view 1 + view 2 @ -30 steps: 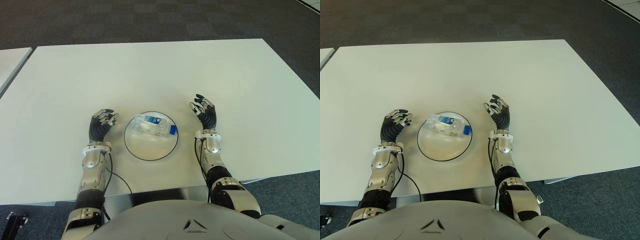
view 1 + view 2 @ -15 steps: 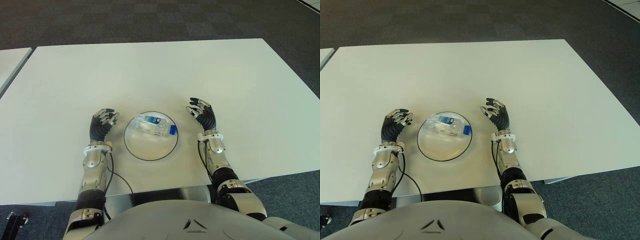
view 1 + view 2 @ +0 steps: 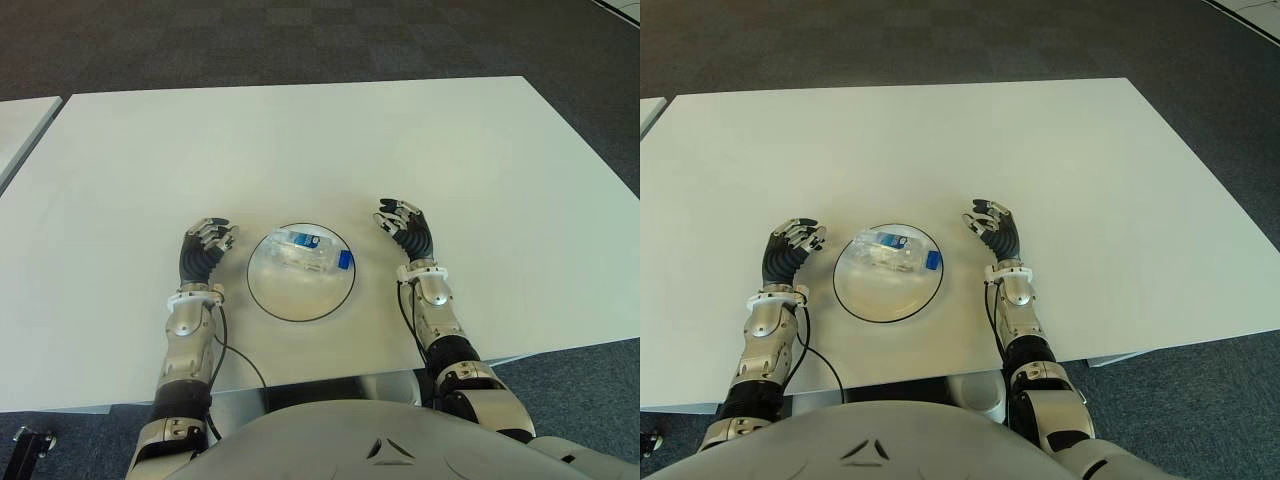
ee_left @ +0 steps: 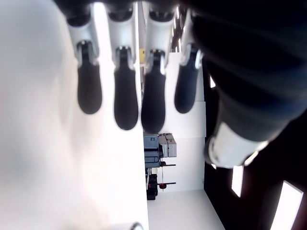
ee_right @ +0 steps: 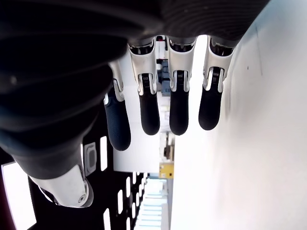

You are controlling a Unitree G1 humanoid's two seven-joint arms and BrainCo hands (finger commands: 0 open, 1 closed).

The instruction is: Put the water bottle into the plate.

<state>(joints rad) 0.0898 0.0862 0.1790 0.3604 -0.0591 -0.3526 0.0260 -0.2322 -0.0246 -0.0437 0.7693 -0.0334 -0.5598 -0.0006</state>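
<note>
Left eye view: water bottle [image 3: 316, 252] is lying in plate [image 3: 262, 296]; both robot hands, left [image 3: 204, 247] and right [image 3: 405, 226], are hanging relaxed, empty—placing looks done, only retreating remains.

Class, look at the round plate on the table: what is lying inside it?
Inside the plate lies one water bottle on its side, blue cap toward the right hand. Nothing else shows in it. The patch of plate directly beneath the bottle is covered. Both hands hold nothing; the left hand shows left of the plate.
</note>
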